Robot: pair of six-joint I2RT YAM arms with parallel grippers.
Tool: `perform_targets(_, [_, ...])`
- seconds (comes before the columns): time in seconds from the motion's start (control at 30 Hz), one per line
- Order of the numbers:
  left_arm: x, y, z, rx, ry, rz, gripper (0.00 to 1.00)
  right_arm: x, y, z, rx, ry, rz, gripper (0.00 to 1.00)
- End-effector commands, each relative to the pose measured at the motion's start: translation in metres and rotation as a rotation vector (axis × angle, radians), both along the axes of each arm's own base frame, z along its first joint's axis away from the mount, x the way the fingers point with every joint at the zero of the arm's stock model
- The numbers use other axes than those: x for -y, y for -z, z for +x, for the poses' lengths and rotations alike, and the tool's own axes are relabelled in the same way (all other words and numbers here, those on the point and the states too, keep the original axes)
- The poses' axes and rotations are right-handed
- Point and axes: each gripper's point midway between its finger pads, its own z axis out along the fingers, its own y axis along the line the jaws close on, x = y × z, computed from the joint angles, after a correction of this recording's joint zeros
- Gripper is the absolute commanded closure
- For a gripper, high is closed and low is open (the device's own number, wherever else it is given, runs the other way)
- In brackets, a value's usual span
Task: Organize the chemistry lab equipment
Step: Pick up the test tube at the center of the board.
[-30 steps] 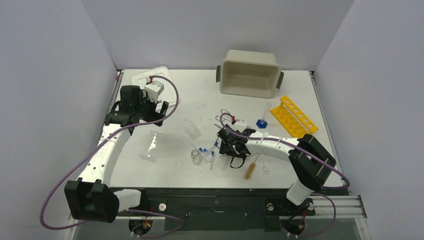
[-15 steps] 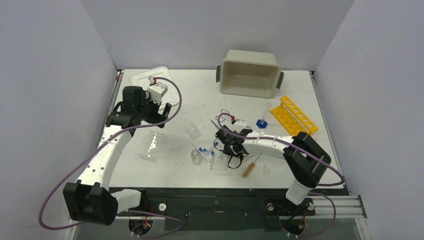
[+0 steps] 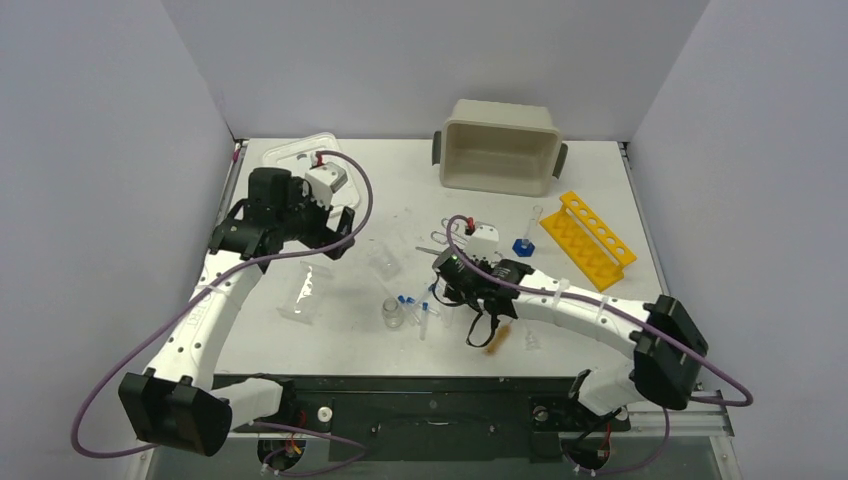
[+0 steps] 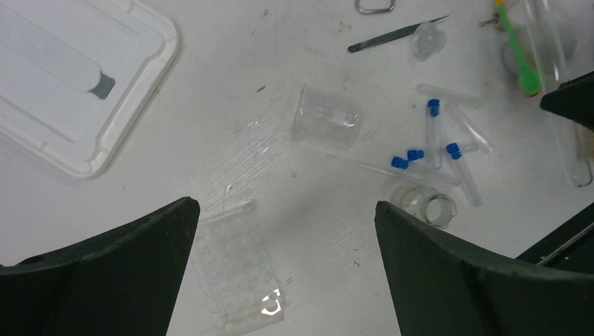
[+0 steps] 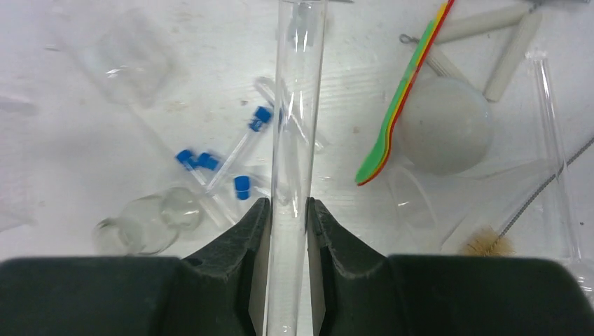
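My right gripper (image 5: 288, 206) is shut on a long clear glass tube (image 5: 294, 105) and holds it above the clutter; it also shows in the top view (image 3: 462, 288). Below it lie blue-capped tubes (image 5: 210, 164), a glass vial (image 5: 143, 222), a tipped beaker (image 5: 129, 59), a green-and-red spatula (image 5: 403, 94) and a brown brush (image 5: 490, 241). My left gripper (image 4: 287, 238) is open and empty, high above a clear well plate (image 4: 235, 269). The beaker (image 4: 327, 120), the blue-capped tubes (image 4: 431, 140), the vial (image 4: 424, 206) and metal tweezers (image 4: 392, 35) lie beyond it.
A beige tub (image 3: 500, 148) stands at the back. A yellow tube rack (image 3: 585, 232) lies at the right, with a blue-based cylinder (image 3: 524, 240) beside it. A white lid (image 3: 300, 155) lies at the back left, behind my left gripper (image 3: 335, 225).
My right arm has swung its elbow out to the right, with the gripper risen holding the glass tube. My left gripper has shifted a little to the right.
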Motion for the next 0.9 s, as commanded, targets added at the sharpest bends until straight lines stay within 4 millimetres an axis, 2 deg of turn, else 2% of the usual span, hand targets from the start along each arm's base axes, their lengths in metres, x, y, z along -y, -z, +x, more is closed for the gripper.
perform_targets(0.0, [0.039, -0.058, -0.014, 0.026, 0.122, -0.203, 0.03, -0.011, -0.071, 0.008, 0.211, -0.046, 0.063, 1.0])
perform_targets(0.17, [0.077, -0.081, -0.043, -0.036, 0.271, -0.39, 0.03, -0.027, -0.124, 0.022, 0.395, -0.072, 0.155, 1.0])
perform_targets(0.33, [0.107, -0.081, -0.067, -0.11, 0.39, -0.48, 0.03, -0.052, -0.191, 0.038, 0.565, -0.073, 0.306, 1.0])
perform_targets(0.47, [0.121, -0.082, -0.076, -0.15, 0.433, -0.527, 0.03, -0.074, -0.229, 0.043, 0.632, -0.069, 0.428, 1.0])
perform_targets(0.6, [0.128, -0.087, -0.075, -0.151, 0.47, -0.557, 0.0, -0.092, -0.244, 0.044, 0.644, -0.078, 0.512, 1.0])
perform_targets(0.83, [0.135, -0.097, -0.067, -0.126, 0.481, -0.579, 0.13, -0.109, -0.249, 0.041, 0.624, -0.106, 0.588, 1.0])
perform_targets(0.87, [0.135, -0.096, -0.065, -0.123, 0.48, -0.579, 0.19, -0.11, -0.249, 0.041, 0.622, -0.109, 0.59, 1.0])
